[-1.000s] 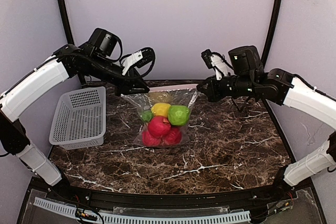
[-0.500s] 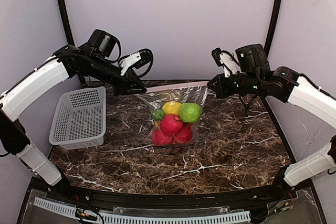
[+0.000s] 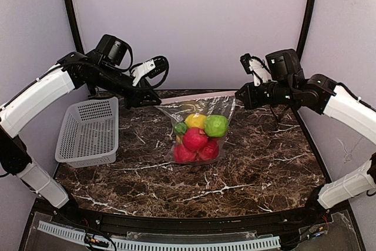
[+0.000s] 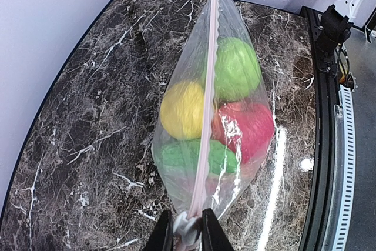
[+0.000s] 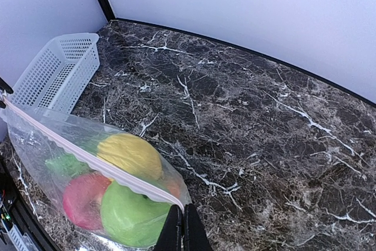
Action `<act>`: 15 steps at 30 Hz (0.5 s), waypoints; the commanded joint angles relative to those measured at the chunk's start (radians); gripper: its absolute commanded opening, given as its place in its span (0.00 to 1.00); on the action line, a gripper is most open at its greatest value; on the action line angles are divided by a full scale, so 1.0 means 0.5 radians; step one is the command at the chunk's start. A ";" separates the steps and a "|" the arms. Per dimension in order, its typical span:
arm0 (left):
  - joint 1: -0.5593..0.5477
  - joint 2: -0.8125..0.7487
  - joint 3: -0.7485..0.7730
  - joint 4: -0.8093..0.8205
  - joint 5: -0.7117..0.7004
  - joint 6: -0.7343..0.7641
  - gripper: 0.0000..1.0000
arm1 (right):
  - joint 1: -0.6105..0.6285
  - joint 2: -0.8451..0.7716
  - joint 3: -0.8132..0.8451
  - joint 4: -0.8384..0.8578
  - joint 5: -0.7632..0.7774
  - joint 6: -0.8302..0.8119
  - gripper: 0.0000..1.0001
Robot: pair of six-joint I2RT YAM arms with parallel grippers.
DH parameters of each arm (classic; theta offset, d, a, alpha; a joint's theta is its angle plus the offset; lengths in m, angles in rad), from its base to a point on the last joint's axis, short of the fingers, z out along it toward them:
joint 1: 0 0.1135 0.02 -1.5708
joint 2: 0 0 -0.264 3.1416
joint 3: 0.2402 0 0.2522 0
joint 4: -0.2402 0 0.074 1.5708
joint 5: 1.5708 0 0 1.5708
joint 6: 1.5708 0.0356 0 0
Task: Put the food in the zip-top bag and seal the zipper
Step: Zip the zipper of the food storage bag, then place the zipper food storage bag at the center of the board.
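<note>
Broadly, you are near the end. The worktop [image 3: 252,163] lies below both grippers. The one white mesh basket [image 3: 88,130] sits on it below and outboard of your left gripper [image 4: 188,234], and I see no food in it from the top view.

The one zip-top bag [image 3: 197,109] hangs stretched between the left gripper and the right gripper [image 5: 182,227]. Its belly sags below and between them and appears to rest on the worktop. The food [image 3: 195,138] is inside the bag, so the loading looks done. I can tell six pieces apart: three red, two green, one yellow. They overlap, and a hint of orange close to the right gripper may be a seventh.

The zipper [image 4: 207,86] runs as a single pink line from one gripper to the other with no gap I can make out, so I judge the seal made or nearly so. What is left, as I read it, is to confirm the last stretch at the slider and let the bag down.

Your left gripper is pinched together on the one white slider tab [image 4: 187,226] at its end of the zipper. Your right gripper is clamped tight on the bag's opposite corner, where the strip ends.
</note>
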 commanded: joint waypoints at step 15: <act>0.059 0.004 -0.234 0.456 -0.266 -0.455 0.01 | -0.129 0.183 0.032 0.179 0.108 0.265 0.00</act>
